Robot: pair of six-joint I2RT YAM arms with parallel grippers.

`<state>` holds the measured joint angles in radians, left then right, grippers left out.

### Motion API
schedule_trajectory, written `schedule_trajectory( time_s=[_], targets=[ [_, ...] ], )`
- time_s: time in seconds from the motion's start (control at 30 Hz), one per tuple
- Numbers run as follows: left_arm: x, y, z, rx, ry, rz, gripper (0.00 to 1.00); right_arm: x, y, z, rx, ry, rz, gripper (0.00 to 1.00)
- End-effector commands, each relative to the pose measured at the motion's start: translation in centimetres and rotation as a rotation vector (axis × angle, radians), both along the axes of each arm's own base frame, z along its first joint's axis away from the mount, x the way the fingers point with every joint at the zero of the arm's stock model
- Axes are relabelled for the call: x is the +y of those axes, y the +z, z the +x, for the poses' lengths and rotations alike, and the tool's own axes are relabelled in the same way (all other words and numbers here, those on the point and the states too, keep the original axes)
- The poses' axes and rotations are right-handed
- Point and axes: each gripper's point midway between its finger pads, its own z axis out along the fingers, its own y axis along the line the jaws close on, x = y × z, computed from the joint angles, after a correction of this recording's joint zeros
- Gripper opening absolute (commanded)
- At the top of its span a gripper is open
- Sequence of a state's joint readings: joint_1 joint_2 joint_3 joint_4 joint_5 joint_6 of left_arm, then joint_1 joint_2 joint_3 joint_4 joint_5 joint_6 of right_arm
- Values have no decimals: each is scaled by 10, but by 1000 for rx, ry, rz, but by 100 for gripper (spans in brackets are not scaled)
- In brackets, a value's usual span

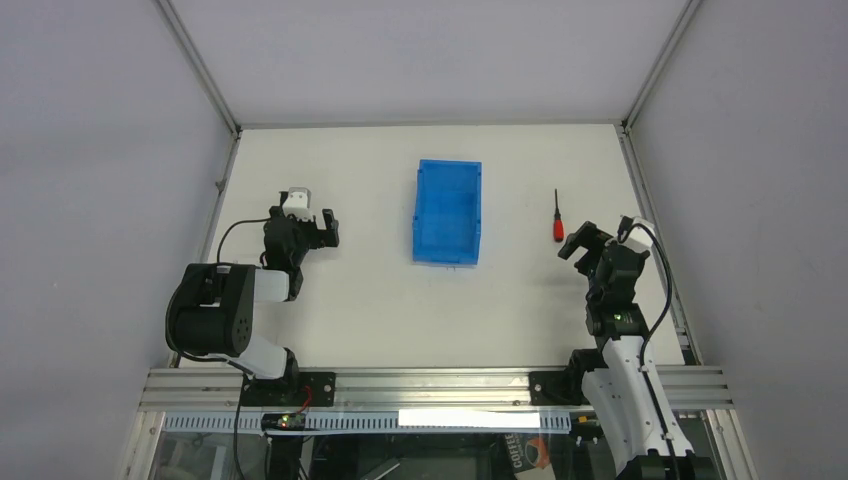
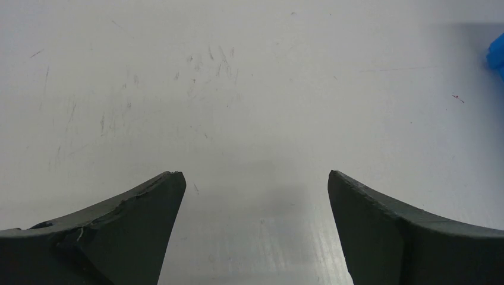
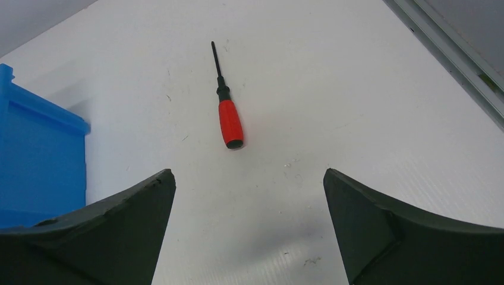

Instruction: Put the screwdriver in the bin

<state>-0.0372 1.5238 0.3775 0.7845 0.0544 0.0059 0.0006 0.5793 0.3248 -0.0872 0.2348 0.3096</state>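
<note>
Nearest me, my left gripper point(image 2: 255, 178) hangs low over the white table point(image 2: 238, 77), jaws spread wide, holding nothing; my right gripper point(image 3: 249, 178) is spread just as wide, also empty; just beyond its fingertips the screwdriver point(image 3: 229, 119) lies flat on the table, red handle toward the gripper, black shaft pointing away; to its left, well apart, the blue bin point(image 1: 446, 210) sits mid-table.

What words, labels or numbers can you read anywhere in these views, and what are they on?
"COFFEE": on a dark package below the near rail; anything else on it is too small to read.
No readable text on the bin or the screwdriver.
</note>
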Motion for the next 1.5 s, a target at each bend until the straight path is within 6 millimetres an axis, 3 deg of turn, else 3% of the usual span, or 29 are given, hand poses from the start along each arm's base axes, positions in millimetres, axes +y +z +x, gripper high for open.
schedule_trajectory(
  time_s=[0.0,0.23,0.4,0.63,0.77,0.8,0.9,1.07,1.17,1.27,1.47],
  targets=[
    [1,13,4,-42,9,-20,99,1,19,6,-46,-1,13,99],
    [1,13,4,-42,9,-20,99,5,20,7,-39,24,10,99],
    [1,13,4,-43,10,-21,99,9,38,13,-1,50,8,99],
    [1,12,4,-41,10,-20,99,12,37,47,326,65,24,99],
    [1,13,4,-42,9,-20,99,11,8,75,557,93,-5,99],
    [1,13,4,-43,9,-20,99,12,11,82,569,108,-12,99],
    [1,13,4,-43,10,-20,99,14,-11,102,672,157,-29,97],
    [1,12,4,-41,8,-20,99,8,-47,116,829,172,-68,92],
    [2,12,4,-41,11,-20,99,9,-69,120,882,189,-69,83],
    [1,12,4,-41,10,-21,99,14,-89,121,917,212,-47,67],
    [1,13,4,-42,9,-20,99,10,-111,119,949,215,-25,42]
  ],
)
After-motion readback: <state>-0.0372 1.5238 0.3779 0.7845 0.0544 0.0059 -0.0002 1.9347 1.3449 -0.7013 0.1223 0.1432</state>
